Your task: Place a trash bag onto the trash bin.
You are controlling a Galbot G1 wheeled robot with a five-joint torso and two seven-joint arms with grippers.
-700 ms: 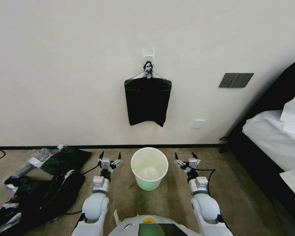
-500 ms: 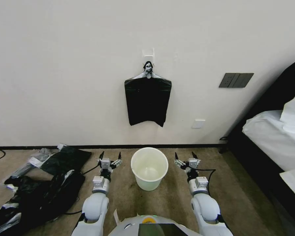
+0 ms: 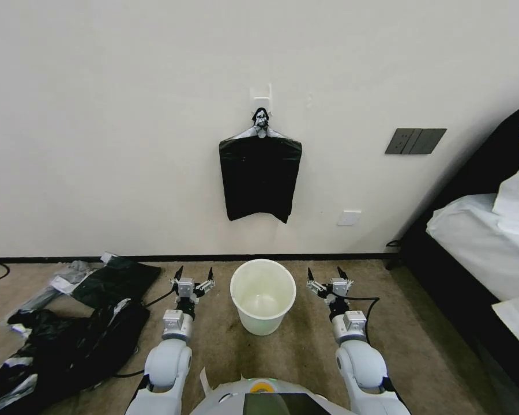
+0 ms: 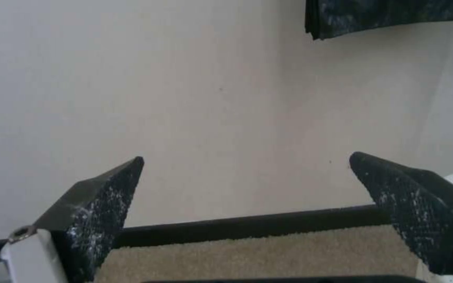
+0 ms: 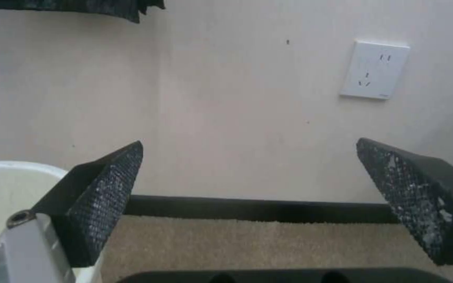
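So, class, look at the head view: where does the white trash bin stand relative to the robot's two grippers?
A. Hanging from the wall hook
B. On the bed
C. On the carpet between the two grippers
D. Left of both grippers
C: the trash bin stands upright on the carpet, with the left gripper open on one side and the right gripper open on the other.

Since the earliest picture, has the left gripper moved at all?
No. The left gripper sits in the same spot beside the trash bin, open and level with the bin's rim.

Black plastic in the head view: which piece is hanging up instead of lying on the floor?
The flat black bundle on the wall hook, above the trash bin. The heap lies on the carpet.
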